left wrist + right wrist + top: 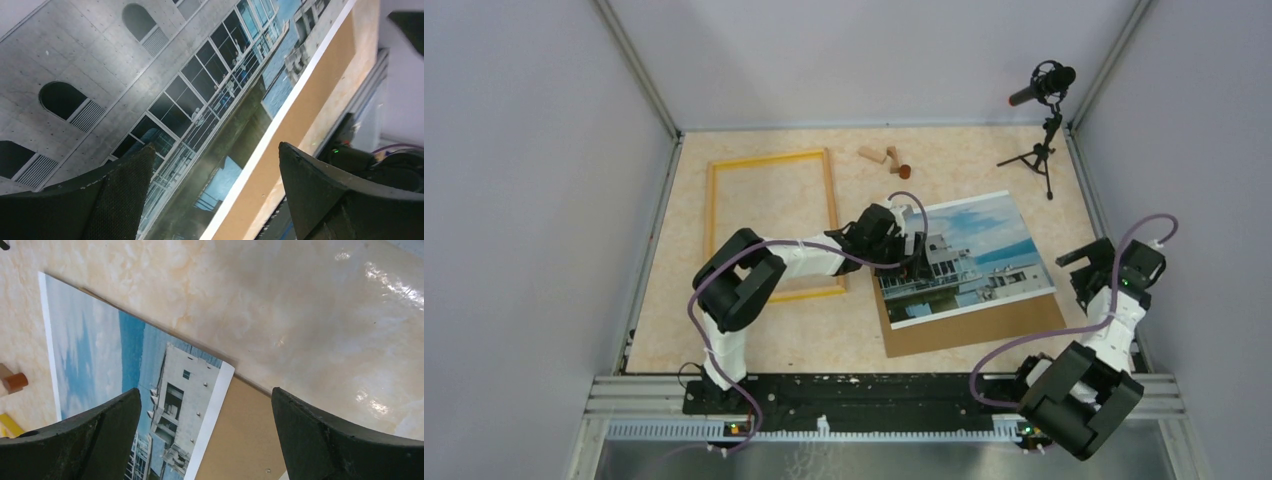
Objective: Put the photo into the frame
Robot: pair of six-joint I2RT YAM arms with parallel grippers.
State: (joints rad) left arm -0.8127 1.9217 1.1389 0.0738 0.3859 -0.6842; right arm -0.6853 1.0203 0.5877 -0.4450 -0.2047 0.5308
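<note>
**Photo rests on backing board, well apart from frame, both grippers spread**

The photo, a white-bordered print of a pale building against blue sky, lies face up and askew on a brown backing board right of centre on the marbled desk. The board shows along the print's near and left edges. The thin yellow-orange frame lies flat to the left with nothing inside it, and the left arm crosses its near right corner. The left gripper hangs over the photo's left edge, fingers wide apart and holding nothing; whether it touches the print cannot be told. The right gripper hovers off the photo's right side, its fingers also spread and empty; its wrist camera looks down on a corner of the print and the board. A few small wooden pieces lie near the far edge, and a microphone on a tripod stands in the far right corner
</note>
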